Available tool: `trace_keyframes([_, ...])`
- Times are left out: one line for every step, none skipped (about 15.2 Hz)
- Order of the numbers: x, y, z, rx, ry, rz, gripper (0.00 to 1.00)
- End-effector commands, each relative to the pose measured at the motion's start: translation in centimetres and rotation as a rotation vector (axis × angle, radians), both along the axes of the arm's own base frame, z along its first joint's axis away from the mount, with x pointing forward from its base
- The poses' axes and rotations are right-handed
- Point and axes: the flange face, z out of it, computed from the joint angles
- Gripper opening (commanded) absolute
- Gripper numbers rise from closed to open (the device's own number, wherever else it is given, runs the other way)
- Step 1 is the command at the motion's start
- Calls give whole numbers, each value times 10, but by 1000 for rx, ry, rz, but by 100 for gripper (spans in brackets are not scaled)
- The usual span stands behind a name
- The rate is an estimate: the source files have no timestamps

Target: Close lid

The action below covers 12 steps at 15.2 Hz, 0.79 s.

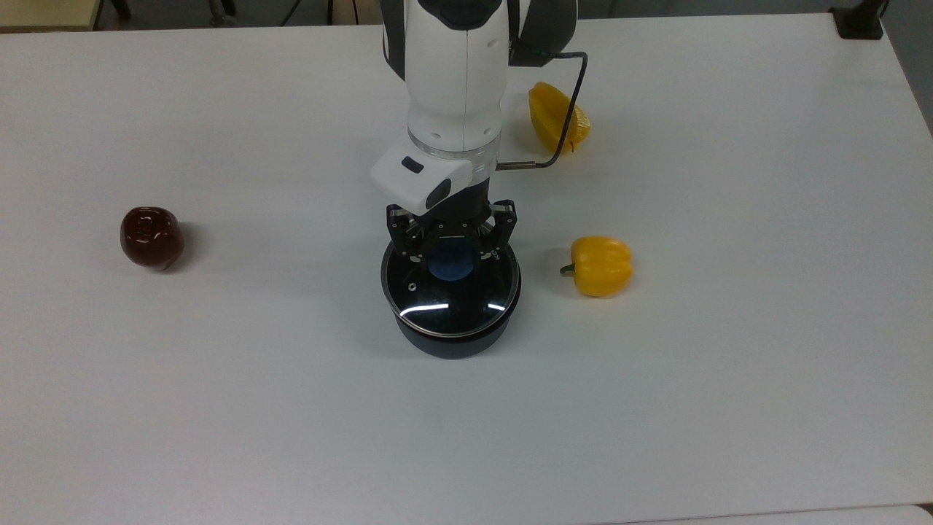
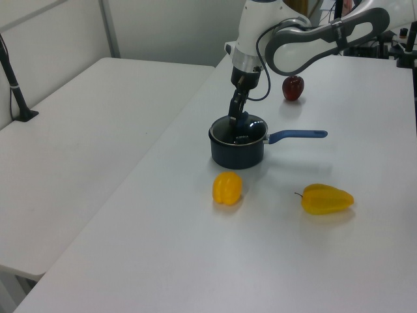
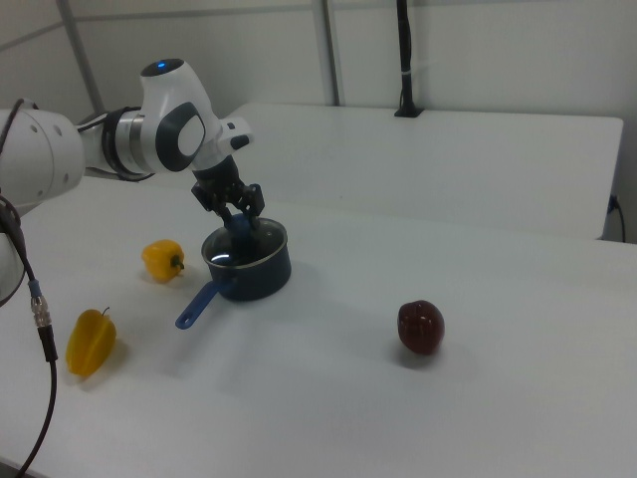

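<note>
The lid (image 1: 450,288) sits level on the saucepan (image 1: 452,341), its metal rim matching the pot's mouth all round, near the middle of the white table (image 1: 729,364). The gripper (image 1: 452,257) points straight down over the lid's centre, with its two fingers closed on either side of the blue knob (image 1: 450,264) and gripping it; in the right view the same fingers hold the knob (image 3: 240,227) above the pot (image 3: 249,269). A small steam hole shows in the glass toward the top view's left of the knob. The saucepan's blue handle (image 2: 296,135) sticks out toward the left view's right. A yellow pepper (image 1: 599,265) lies just beside the pot on the top view's right, a second yellow pepper (image 1: 555,115) lies nearer the table's far edge, partly behind the arm's cable (image 1: 568,124), and a dark red apple (image 1: 151,238) rests well apart toward the top view's left edge. A tiny white mark on one finger cannot be read.
</note>
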Motion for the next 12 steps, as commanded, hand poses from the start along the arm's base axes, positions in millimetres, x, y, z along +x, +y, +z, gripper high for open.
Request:
trace_keyframes([-3,2,4,-18,-15,-2,58])
trace_keyframes([-3,2,4,-16,-15,-3,58])
trace_keyframes([-3,1,4,-13,-14,-6,58])
trace_keyframes([-3,2,4,-13,-14,-4,58])
trace_keyframes([-3,1,4,-12,-14,-6,58])
trace_keyframes([-3,1,4,-13,-14,-6,58])
trace_keyframes([-3,1,4,-13,-14,-6,58])
trace_keyframes([-3,1,4,-12,-14,-6,58])
trace_keyframes([-2,0,5,-9,-16,-8,58])
trace_keyframes([-2,0,5,-8,-16,-9,58])
trace_keyframes([-2,-1,4,-10,-15,-10,58])
trace_keyframes([-2,-1,3,-10,-15,-10,58])
